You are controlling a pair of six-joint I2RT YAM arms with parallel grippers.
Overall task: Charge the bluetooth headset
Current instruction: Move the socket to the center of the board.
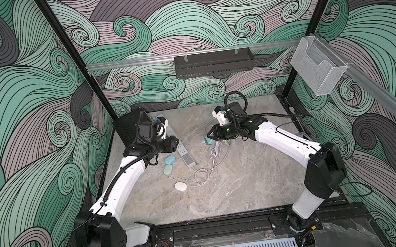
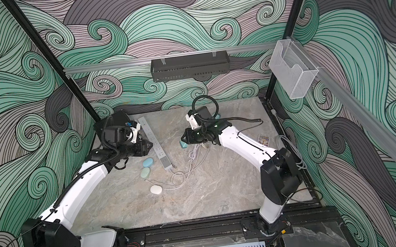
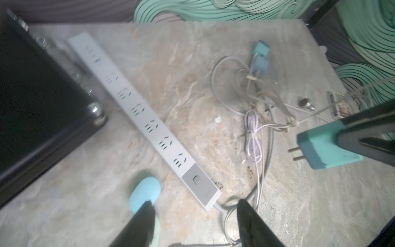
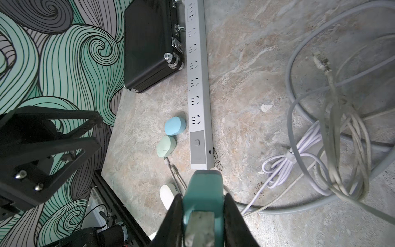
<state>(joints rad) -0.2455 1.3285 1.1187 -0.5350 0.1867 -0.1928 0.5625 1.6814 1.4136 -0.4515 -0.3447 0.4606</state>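
Note:
Three oval headset cases lie beside the white power strip (image 1: 186, 155): a blue one (image 1: 169, 159), a pale green one (image 1: 168, 169) with a cable end at its edge, and a white one (image 1: 180, 186). My right gripper (image 4: 203, 197) is shut on a teal charger plug (image 4: 204, 186), held above the table near the strip's switch end, with its two prongs (image 3: 296, 154) pointing toward the strip (image 3: 139, 111). My left gripper (image 3: 195, 205) hovers open over the strip's switch end with nothing between its fingers; the blue case (image 3: 145, 192) shows just beside one fingertip (image 3: 147, 208).
A black hard case (image 1: 127, 128) stands at the back left against the strip. A tangle of grey, white and lilac cables (image 4: 342, 149) lies mid-table, with two more teal adapters (image 3: 259, 55) beyond it. A small card (image 2: 263, 139) lies at the right.

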